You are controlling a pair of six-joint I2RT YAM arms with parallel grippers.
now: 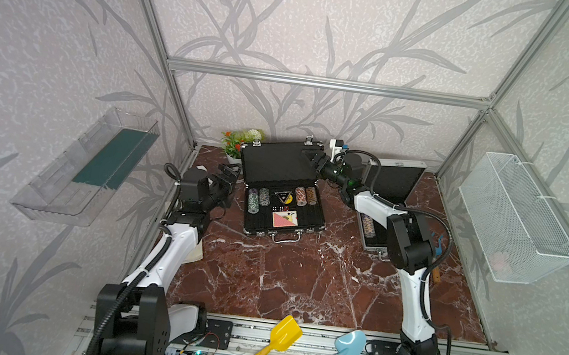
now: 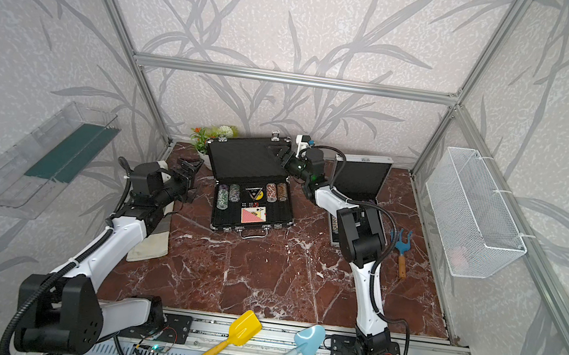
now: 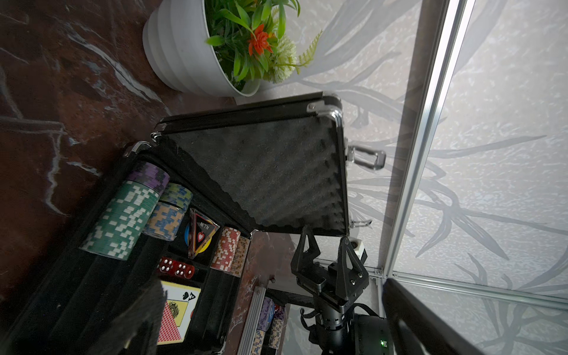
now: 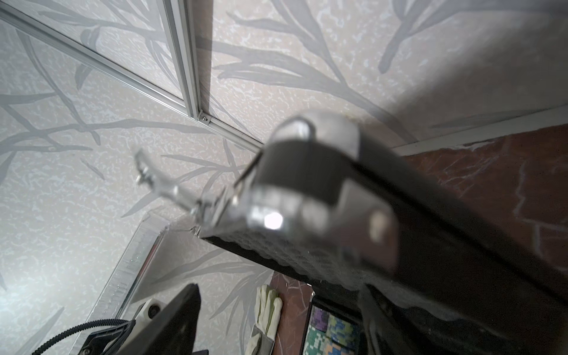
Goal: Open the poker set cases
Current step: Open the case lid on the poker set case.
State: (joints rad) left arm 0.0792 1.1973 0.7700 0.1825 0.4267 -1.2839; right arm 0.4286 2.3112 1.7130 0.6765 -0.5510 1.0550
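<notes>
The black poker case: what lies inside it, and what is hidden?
Inside the black poker case lie stacks of poker chips, red dice, playing cards and a triangular token; foam lines the lid. What is under the cards is covered.

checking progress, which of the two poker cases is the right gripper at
The larger black case, mid-table: the right gripper is at the corner of its raised lid. The smaller silver case stands open beside it.
</notes>
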